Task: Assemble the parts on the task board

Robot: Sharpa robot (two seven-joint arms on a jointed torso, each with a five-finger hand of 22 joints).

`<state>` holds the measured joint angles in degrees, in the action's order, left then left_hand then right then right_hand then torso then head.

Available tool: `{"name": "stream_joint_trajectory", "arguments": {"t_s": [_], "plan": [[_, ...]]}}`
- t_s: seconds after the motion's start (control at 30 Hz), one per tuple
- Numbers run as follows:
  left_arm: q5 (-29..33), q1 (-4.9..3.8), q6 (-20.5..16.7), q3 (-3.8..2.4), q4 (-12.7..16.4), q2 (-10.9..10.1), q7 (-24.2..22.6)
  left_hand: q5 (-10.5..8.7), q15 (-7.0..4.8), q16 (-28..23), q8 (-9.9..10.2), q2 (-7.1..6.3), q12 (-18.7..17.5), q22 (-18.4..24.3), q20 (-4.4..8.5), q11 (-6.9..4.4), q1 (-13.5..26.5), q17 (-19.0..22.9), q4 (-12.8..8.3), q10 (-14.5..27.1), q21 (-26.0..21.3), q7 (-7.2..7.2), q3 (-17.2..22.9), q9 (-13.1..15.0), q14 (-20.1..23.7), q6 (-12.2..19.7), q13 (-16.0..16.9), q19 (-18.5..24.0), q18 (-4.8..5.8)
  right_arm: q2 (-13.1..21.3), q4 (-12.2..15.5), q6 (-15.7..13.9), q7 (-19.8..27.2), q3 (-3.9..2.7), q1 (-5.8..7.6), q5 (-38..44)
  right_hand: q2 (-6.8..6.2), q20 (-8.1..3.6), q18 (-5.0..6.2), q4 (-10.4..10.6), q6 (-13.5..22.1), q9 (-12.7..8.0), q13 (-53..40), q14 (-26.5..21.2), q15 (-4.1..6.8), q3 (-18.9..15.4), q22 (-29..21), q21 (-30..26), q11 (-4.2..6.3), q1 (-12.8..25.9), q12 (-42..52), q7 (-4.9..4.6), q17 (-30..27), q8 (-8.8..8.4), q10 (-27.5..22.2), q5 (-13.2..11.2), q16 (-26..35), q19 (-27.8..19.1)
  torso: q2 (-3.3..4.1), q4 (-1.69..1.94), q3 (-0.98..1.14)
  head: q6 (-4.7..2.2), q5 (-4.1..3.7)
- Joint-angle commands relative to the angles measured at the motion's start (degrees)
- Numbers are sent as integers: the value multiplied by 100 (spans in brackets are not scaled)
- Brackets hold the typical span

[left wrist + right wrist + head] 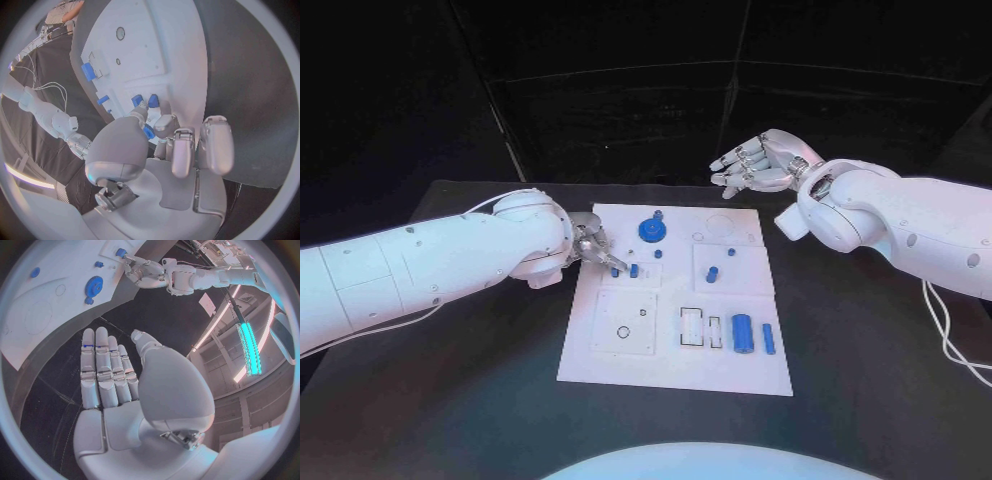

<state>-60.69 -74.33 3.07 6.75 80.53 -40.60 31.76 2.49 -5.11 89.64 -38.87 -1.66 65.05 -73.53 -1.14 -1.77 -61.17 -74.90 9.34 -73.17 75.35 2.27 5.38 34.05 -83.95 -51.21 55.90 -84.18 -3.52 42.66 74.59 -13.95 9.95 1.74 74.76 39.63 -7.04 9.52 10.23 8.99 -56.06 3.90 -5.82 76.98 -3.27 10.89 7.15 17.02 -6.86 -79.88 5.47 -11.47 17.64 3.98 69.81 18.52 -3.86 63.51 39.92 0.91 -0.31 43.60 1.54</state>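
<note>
From the head view, the task board [678, 340] lay mid-table with a blue gear [653, 230] near its far edge and two long blue cylinders [753, 334] near the front right, while the left hand [593, 246] sat at the board's left edge by some small blue pegs [633, 270] and the right hand [762, 160] hung beyond the far edge with loosely curled, empty fingers. The left wrist view got closer: fingertips [142, 111] touching a small blue part [137, 101], though I couldn't tell if it was really pinched. The right wrist view showed that hand flat, fingers [103, 370] pressed together side by side, holding nothing.
</note>
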Motion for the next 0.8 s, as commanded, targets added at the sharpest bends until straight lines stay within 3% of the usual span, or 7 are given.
{"name": "stream_joint_trajectory", "arguments": {"t_s": [0.03,0.33,0.4,0.43,0.6,0.67,0.8], "plan": [[545,-8,-779,-6,28,-56,-465,23,0,36,54,36,-169,106,20,28,-73,-1510,22,144,-112,35,-86,-20,-605,92,-203,12,-62,-11,-2,28,65,-3,11,-10,-1,18,26,15,46,0,6,-20,-26,-21,-6,-20,-23,77,-28,9,-7,0,-34,18,12,25,1,2,-1,-25,-9],[1119,-10,-1388,-8,155,-217,-980,29,48,36,144,119,-469,376,-21,89,-291,-1510,62,403,-386,107,-310,-67,-605,247,-571,100,-121,-12,-16,21,64,-3,11,-10,3,19,26,21,46,0,7,-19,-26,-28,-11,-28,-22,86,-26,10,-9,2,-33,27,11,30,1,-2,-4,-46,-34],[1332,-11,-1500,-8,186,-244,-1188,36,117,-53,286,155,-1109,706,-62,175,-439,-1386,55,955,-716,200,-405,-157,-566,449,-1325,220,-188,-13,-22,19,65,-3,10,-10,3,19,27,21,46,0,7,-19,-26,-28,-12,-29,-22,86,-26,10,-9,2,-33,28,11,30,0,-1,-3,-57,-41],[1409,-12,-1541,-8,196,-253,-1316,30,126,-119,324,156,-1252,862,-85,199,-485,-1295,46,1087,-871,229,-434,-187,-536,499,-1491,276,-217,-14,-26,19,65,-2,10,-10,3,19,27,21,46,0,7,-19,-26,-28,-12,-29,-22,86,-26,10,-9,2,-33,28,11,30,0,-1,-3,-57,-41],[1552,-13,-1701,-2,140,-187,-2090,45,289,-765,639,199,-1681,1891,-219,398,-1081,-496,-197,1670,-1939,444,-463,-474,-233,769,-1776,681,-414,-20,-42,15,64,-2,10,-10,9,19,28,18,46,1,8,-18,-24,-27,-16,-34,-20,80,-25,12,-10,3,-33,39,11,35,-1,1,7,-65,-46],[1388,-12,-1761,41,81,-109,-2455,39,326,-980,765,224,-1912,2200,-256,445,-1445,-244,-383,1924,-2268,505,-374,-596,-124,827,-1932,803,-477,-23,-47,13,64,-2,10,-10,11,19,28,17,46,1,8,-18,-23,-26,-17,-36,-19,78,-24,13,-11,3,-33,42,11,36,2,0,4,-72,-54],[562,8,-1847,154,-52,76,-3015,29,535,-1572,1384,194,-3068,3017,-419,712,-2134,425,-755,2581,-3156,724,-50,-1124,184,972,-2776,1132,-594,-32,-55,14,66,-2,9,-10,16,18,29,13,46,1,9,-18,-22,-24,-20,-40,-17,71,-23,14,-12,4,-33,48,10,40,6,-10,-8,-86,-70]]}}
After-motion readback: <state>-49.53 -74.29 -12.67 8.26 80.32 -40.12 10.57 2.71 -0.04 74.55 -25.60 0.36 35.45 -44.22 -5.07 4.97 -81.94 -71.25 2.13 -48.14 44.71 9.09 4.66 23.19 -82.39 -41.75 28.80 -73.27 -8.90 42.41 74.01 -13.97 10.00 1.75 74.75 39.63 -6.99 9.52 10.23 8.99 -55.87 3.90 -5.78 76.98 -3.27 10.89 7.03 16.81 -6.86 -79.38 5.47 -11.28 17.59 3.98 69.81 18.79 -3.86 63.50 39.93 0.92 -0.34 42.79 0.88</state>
